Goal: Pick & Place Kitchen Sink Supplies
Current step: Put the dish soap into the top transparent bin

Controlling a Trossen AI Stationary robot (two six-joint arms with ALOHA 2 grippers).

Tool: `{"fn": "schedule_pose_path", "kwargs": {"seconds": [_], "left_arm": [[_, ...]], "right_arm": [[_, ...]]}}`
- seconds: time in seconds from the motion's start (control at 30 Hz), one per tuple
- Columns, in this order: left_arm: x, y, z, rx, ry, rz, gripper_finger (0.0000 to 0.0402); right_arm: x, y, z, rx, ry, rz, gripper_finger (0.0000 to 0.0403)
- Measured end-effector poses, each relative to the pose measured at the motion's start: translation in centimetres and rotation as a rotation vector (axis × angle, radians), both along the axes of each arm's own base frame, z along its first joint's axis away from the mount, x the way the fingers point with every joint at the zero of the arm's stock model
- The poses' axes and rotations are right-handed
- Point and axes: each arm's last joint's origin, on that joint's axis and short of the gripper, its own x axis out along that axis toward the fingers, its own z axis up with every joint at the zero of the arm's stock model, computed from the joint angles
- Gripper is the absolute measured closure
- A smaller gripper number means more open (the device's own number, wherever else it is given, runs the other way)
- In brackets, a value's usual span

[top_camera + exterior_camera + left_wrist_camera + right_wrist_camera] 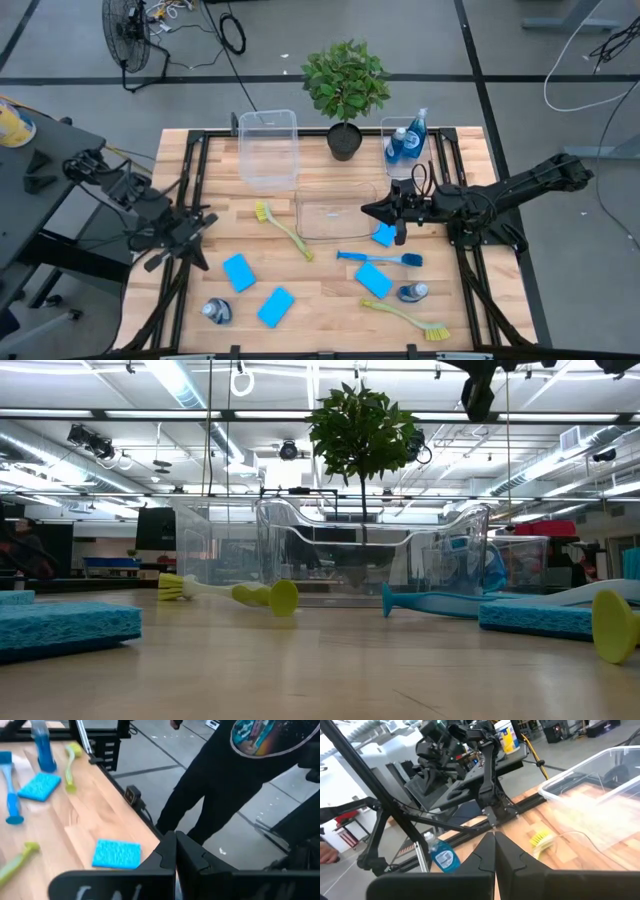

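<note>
Currently left hand clenched, empty, over the worktop's left edge. Right hand clenched, empty, arm stretched level above a clear bin. Sponges, brushes, bottles lie scattered on the worktop.

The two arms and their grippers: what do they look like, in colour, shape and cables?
Both arms are dark, nearly black, built of jointed segments. The left gripper and right gripper each end in two slim black fingers with angular, stepped inner edges that taper to a point. A thin black cable loops above the right arm's wrist. No markings are readable.
</note>
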Motion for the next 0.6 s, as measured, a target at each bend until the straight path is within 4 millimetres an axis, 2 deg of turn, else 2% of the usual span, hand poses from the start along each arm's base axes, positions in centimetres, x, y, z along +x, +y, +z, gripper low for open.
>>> {"fn": "schedule_pose_path", "kwargs": {"seconds": [0.2,0.6], "left_arm": [[-0.6,0.2,-2.8,0.018,0.039,-0.002,0.0401],[-0.8,-0.5,-6.7,0.063,0.142,-0.072,0.0401]], "right_arm": [[0.0,0.0,-0.1,-0.001,0.010,0.000,0.0403],[0.0,-0.1,-0.5,0.056,0.049,-0.033,0.0403]]}}
